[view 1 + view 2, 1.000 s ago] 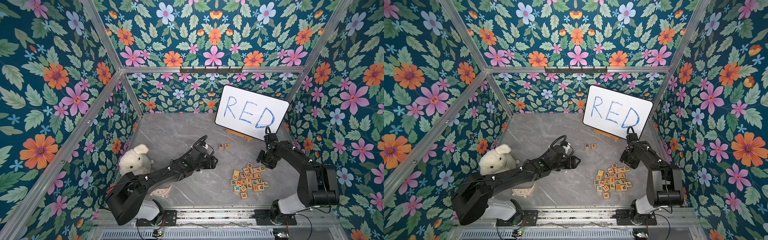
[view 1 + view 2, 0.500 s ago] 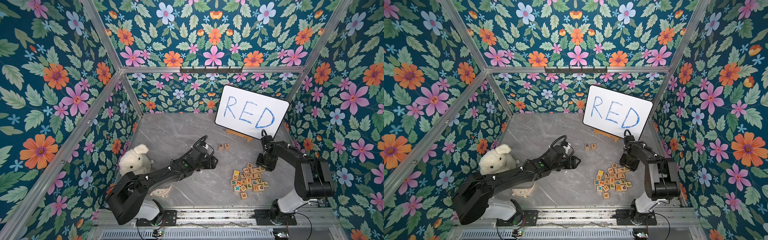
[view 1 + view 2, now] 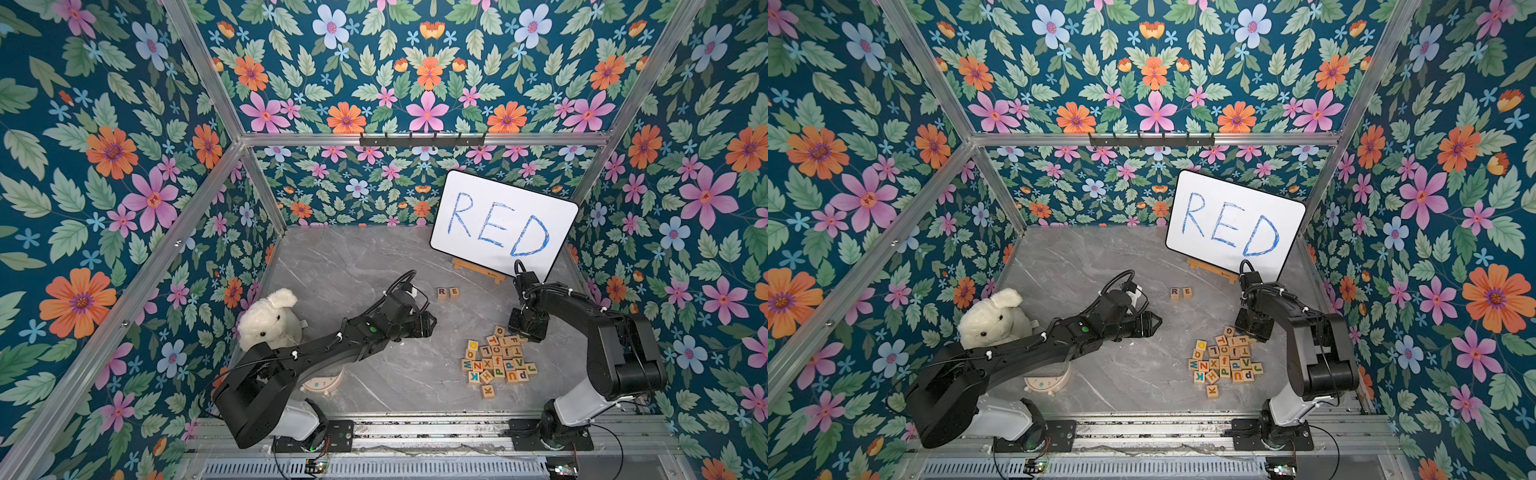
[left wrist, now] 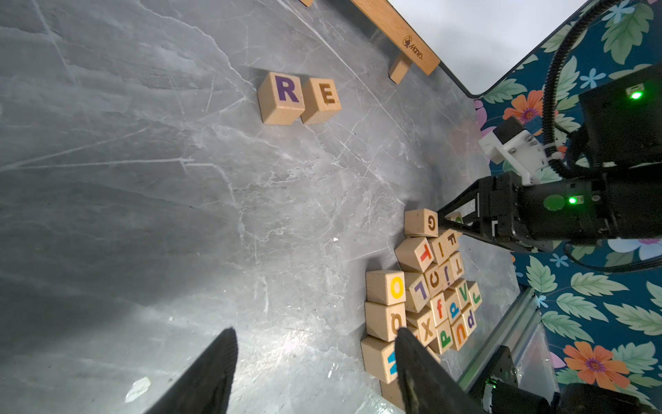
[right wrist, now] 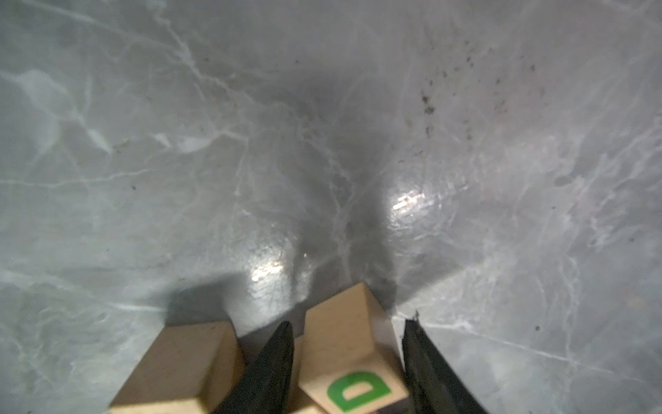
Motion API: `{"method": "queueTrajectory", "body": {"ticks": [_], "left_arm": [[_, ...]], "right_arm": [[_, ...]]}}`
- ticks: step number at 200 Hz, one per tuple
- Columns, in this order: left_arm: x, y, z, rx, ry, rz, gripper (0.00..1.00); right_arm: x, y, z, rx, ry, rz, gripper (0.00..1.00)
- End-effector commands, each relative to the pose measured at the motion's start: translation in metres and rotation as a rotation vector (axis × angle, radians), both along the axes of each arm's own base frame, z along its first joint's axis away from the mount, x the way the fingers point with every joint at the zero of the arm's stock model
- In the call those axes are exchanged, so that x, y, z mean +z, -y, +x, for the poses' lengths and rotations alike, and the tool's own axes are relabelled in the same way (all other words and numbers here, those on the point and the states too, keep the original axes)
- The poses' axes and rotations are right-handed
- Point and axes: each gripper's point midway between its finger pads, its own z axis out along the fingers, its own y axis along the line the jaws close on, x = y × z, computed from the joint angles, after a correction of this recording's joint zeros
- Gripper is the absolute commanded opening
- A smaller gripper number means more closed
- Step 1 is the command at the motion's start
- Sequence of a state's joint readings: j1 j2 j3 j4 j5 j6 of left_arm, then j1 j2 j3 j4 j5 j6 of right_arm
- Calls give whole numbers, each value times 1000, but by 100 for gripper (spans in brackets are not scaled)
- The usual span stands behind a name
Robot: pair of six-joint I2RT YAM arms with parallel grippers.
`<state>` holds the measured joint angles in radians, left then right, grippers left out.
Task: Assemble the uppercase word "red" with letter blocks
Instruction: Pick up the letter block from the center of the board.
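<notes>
- Right wrist: the right gripper (image 5: pixel 349 319) straddles the D block (image 5: pixel 347 358), one finger close on each side, with the green D facing up. Whether the pads press it I cannot tell. A spare block (image 5: pixel 186 358) sits just beside, outside the jaws. Only this view shows the D.
- Left wrist: the left gripper (image 4: pixel 315 333) is spread and empty over bare table (image 4: pixel 143 179). The R block (image 4: pixel 283 95) and E block (image 4: pixel 324 98) stand touching, letters up. The spot beside E, away from R, is free. The right gripper's fingers reach in at the edge of the pile (image 4: pixel 430 286).
- Top views: in both, the right gripper hides the D, at the pile's back corner. From there the free spot by E lies toward the back wall and the robot's left, probably a short diagonal carry. A cube has no long axis, so I judge the letter's turn is what counts. The left gripper is nearer the row, but the right one has the D between its fingers.
</notes>
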<state>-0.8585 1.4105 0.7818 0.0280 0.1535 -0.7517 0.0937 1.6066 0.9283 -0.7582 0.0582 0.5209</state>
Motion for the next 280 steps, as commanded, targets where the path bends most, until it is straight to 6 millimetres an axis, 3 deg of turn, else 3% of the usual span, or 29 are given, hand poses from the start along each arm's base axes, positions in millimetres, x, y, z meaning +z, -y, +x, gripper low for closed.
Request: {"method": "queueTrajectory", "body": {"ticks": [1,82,147,187,280], "left_arm": [[4,1,3,5,14,-7,72],[5,1,3,5,17,-7,72],[2,1,2,7,10,-3,72],[-1,2,2,5,-1,0,72],[-3,1,2,7,-3,8,72]], "right_arm": [[-1,-2,-2,-4,-7,4,51],[0,8,-10,-75,-37,-45,44],[1,25,-23,-334,-36,9,42],[5,31,-20,-424,4,-15,43],[5,27,-12,-312,10,2,52]]}}
